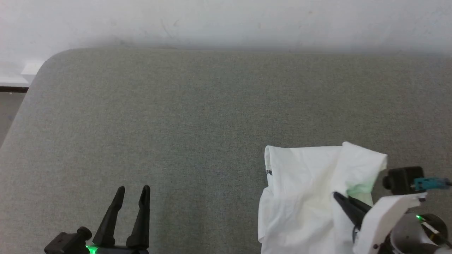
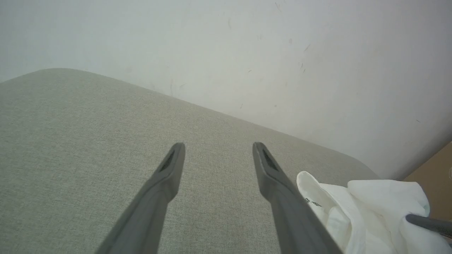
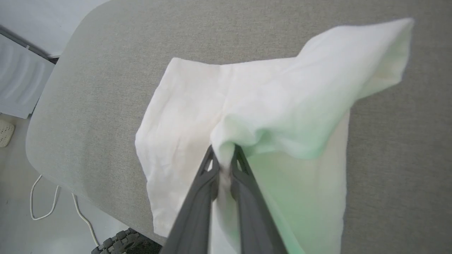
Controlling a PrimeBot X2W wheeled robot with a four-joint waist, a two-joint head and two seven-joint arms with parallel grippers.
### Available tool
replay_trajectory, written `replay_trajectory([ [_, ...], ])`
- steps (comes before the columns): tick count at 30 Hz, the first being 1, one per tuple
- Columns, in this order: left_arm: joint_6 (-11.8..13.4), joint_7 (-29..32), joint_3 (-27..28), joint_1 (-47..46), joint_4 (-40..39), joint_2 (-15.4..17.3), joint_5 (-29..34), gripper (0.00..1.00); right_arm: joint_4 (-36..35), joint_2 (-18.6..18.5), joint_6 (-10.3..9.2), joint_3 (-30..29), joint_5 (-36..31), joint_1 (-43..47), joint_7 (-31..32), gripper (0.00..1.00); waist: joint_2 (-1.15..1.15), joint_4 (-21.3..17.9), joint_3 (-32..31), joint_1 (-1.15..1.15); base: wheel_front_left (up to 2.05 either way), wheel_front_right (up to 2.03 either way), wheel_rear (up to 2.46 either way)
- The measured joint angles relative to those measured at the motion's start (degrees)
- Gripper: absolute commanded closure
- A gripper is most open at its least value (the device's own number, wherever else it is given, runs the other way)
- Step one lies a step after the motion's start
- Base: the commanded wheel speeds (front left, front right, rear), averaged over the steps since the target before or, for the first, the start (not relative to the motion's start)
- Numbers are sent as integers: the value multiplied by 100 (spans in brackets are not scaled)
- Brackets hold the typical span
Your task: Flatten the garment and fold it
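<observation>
The garment is a white thin-fabric bundle lying partly folded at the lower right of the grey padded table. My right gripper is shut on a pinched fold of the garment, lifting a flap of cloth above the rest; the two dark fingers clamp the fabric between them in the right wrist view. My left gripper is open over bare table at the lower left, well apart from the garment. In the left wrist view, the left gripper is spread wide, with the garment beside it on the right.
A white wall runs behind the table's far edge. The table's rounded corner is at the upper left. In the right wrist view the floor with a white cable lies beyond the table's edge.
</observation>
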Motion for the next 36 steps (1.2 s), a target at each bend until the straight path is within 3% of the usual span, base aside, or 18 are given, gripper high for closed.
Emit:
replay_trajectory([
  [9,-18,9,-62,-43,82,-15,-66,0,372,10,0,883,41,-489,-5,100,0,202,195,0,0,0,0],
  [20,-67,-5,-135,-175,275,-102,-112,0,1437,13,0,1429,-70,-1102,-110,100,0,503,349,1,0,0,0],
  [21,-68,-9,-145,-182,297,-108,-114,0,1543,14,0,1445,-109,-1139,-109,86,0,520,346,0,0,0,0],
  [22,-69,-10,-155,-191,315,-115,-114,0,1633,15,0,1461,-192,-1167,-104,52,0,535,339,1,0,0,0],
  [23,-69,-10,-165,-196,331,-129,-114,0,1720,15,0,1473,-260,-1186,-92,0,0,548,328,1,0,0,0],
  [31,-109,-18,-199,-252,398,-155,-122,0,1933,40,3,1639,-331,-1315,2,0,0,545,235,0,0,0,0],
  [36,-109,-7,-204,-249,382,-145,-122,0,1459,41,0,1561,-53,-1312,40,0,0,410,196,0,0,0,0],
])
